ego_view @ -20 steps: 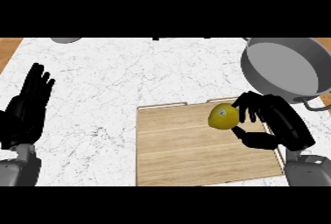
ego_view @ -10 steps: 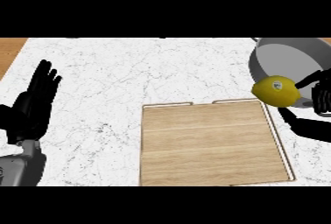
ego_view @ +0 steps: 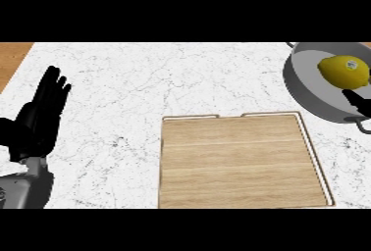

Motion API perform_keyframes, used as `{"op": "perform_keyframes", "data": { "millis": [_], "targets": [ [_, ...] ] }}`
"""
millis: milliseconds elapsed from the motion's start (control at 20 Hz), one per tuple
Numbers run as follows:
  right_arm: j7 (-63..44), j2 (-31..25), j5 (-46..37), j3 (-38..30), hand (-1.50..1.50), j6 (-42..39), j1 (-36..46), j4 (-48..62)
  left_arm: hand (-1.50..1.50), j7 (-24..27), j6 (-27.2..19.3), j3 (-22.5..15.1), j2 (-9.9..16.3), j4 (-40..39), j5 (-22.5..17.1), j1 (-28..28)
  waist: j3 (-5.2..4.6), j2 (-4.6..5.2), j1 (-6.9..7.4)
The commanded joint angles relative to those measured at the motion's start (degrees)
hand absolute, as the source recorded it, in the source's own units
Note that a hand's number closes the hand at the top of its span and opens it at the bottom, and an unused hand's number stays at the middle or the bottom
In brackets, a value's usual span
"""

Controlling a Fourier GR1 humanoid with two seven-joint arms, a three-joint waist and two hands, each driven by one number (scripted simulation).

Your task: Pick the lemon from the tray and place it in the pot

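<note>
At far right, the lemon (ego_view: 345, 71) shows against the inside of the grey pot (ego_view: 308, 93). Right robot hand (ego_view: 358, 102) shows only fingertips; its state cannot be told. Left robot hand (ego_view: 38, 122) rests released at the left edge of the tabletop (ego_view: 159, 78), beside the wooden tray (ego_view: 239, 166).

A yellow lemon with a small sticker (ego_view: 345, 71) shows against the inside of the round grey metal pot (ego_view: 308, 93) at the right edge of the white marbled bench (ego_view: 167, 83). Only black fingertips of the right hand (ego_view: 359, 103) show just below it. The rectangular wooden tray (ego_view: 239, 162) lies bare. The left hand (ego_view: 36, 122) rests open at the left, fingers up.
</note>
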State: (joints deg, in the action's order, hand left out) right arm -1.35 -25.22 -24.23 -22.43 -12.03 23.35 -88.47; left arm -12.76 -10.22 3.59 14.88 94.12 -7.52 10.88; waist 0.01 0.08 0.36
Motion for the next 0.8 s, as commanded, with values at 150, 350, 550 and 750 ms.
{"op": "perform_keyframes", "data": {
  "millis": [150, 350, 550, 750],
  "targets": [
    [9.2, -1.2, 1.7, -3.3, 1.5, 4.7, 9.6, 23.9, 0.0, -0.7, 1.1, -0.8, -0.9, 0.4, 0.0, 0.2, 0.07, 0.32, 1.14],
    [14.1, -8.4, -14.3, 0.3, 1.5, 17.2, 8.4, 25.6, 0.0, 1.2, 1.4, 0.6, -0.3, -3.1, 0.1, 3.2, 0.03, 0.98, 1.55],
    [17.2, -8.6, -20.6, 2.1, 1.5, 25.6, 11.9, 38.8, 0.0, 2.4, 0.1, -1.6, -2.6, -1.8, 1.8, 1.5, 0.09, 0.89, 2.22],
    [22.8, -9.4, -21.0, 0.9, 1.5, 30.4, 20.2, 54.6, 0.0, 0.8, 0.3, -1.1, -2.1, -2.6, 1.6, 3.8, 0.16, 1.1, 2.81]
  ]
}}
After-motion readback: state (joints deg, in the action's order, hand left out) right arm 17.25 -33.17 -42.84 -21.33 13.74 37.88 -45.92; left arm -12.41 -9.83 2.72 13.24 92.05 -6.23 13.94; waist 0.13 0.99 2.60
